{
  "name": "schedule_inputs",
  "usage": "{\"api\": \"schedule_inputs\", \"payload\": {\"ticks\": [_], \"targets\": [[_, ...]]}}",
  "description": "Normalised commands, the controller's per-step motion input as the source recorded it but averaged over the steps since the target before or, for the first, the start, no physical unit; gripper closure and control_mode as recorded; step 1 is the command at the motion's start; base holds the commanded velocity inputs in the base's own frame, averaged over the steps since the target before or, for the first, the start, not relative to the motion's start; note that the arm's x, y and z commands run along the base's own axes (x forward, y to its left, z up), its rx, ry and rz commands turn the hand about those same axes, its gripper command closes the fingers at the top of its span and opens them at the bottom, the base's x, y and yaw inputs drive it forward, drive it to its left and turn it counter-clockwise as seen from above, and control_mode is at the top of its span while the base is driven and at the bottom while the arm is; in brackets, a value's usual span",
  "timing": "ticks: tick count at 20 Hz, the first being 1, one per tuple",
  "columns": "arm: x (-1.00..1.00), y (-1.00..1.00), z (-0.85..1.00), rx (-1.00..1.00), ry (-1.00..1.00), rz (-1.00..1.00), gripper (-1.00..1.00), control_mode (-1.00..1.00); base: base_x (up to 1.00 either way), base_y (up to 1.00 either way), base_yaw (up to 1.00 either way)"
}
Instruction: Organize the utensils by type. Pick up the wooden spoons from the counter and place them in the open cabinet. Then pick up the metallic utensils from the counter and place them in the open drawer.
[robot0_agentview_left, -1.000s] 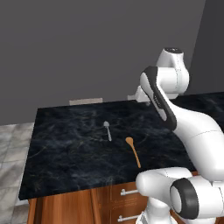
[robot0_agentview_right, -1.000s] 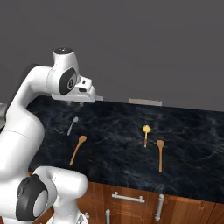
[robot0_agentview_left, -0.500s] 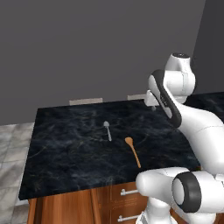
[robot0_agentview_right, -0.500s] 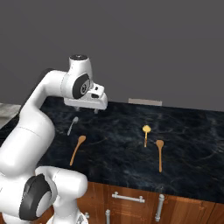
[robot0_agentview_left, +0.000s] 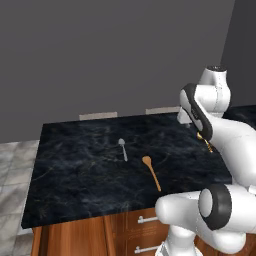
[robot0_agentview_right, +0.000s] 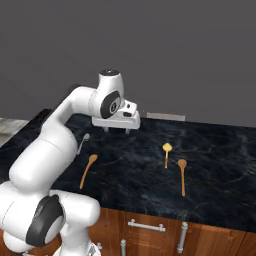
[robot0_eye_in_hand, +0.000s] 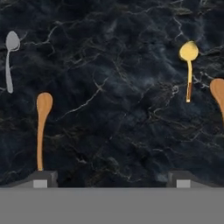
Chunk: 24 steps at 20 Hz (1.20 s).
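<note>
On the black marble-look table (robot0_agentview_right: 220, 165), you have four utensils lying flat and apart: a slim orange-brown wooden spoon (robot0_agentview_right: 88, 170) just beside the small silver-grey metal spoon (robot0_agentview_right: 83, 141), and two more away from the metal spoon, a gold metal spoon (robot0_agentview_right: 166, 153) and a darker wooden spoon (robot0_agentview_right: 182, 175) next to it.

Your main risk is choosing the wrong target: the metal spoon sits close to the nearest wooden spoon, and a descent drifting toward it could pinch the wrong utensil or nudge both. These handles are thin and lie flush on the slab, so a closure that is too high or off the handle's line may slip or skid the spoon away.

Your end effector (robot0_agentview_right: 116, 129) hovers above the table, beyond the metal spoon, fingers spread wide, holding nothing and touching nothing. In the hand view, the nearest wooden spoon's handle ends by one fingertip (robot0_eye_in_hand: 40, 179).
</note>
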Motion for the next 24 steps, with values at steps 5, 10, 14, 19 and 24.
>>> {"api": "schedule_inputs", "payload": {"ticks": [5,10,14,19,24], "targets": [[0.06,-0.57,-0.48,-0.05,0.11,-0.01,-1.0,-1.0,0.0,0.0,0.0],[0.2,-0.73,-0.46,0.0,0.21,-0.01,-1.0,-1.0,0.0,0.0,0.0],[0.21,-0.65,-0.37,0.0,0.05,0.0,-1.0,-1.0,0.0,0.0,0.0],[0.39,-0.54,-0.32,0.01,0.0,0.0,-1.0,-1.0,0.0,0.0,0.0],[0.49,-0.56,-0.33,0.08,0.0,0.0,-1.0,-1.0,0.0,0.0,0.0]]}}
